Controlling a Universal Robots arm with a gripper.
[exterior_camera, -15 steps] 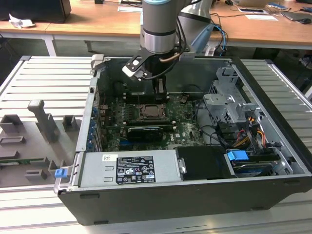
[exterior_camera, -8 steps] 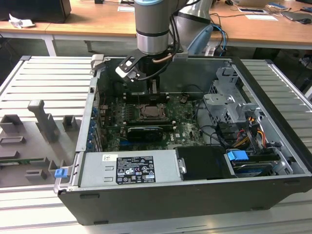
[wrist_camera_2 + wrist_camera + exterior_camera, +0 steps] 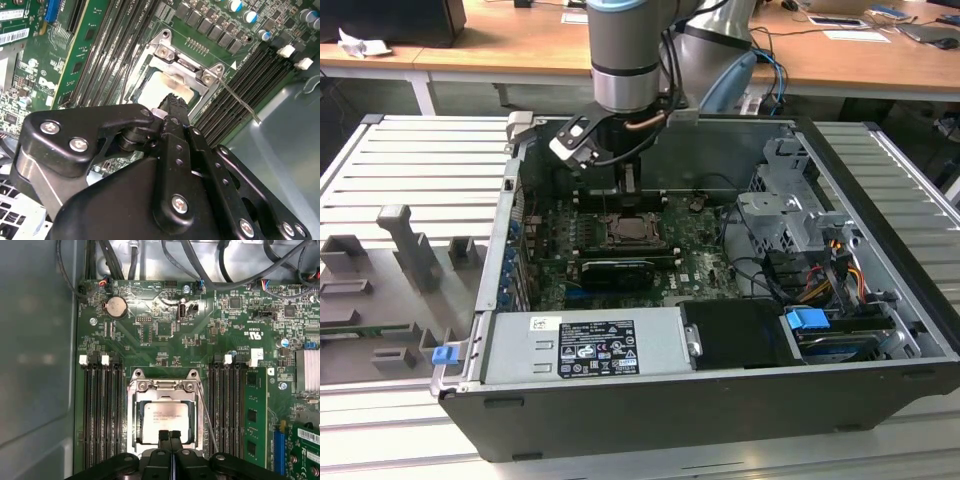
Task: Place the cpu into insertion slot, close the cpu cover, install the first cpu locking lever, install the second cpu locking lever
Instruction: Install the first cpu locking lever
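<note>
The cpu, a pale silvery square, lies flat in the insertion slot on the green motherboard. The cpu cover, a metal frame, lies down around it, with the cpu showing through its cut-out. One thin wire locking lever stands loose and slants away from the socket's side; it also shows as a lever in the second wrist view. My gripper hangs right over the cpu's edge, its two black fingers shut together with nothing between them. In the exterior view the gripper is directly above the socket.
Long black memory slots flank the socket on both sides. A black card lies in front of it, a drive cage with cables stands at the exterior view's right, and the power supply sits along the case's near wall.
</note>
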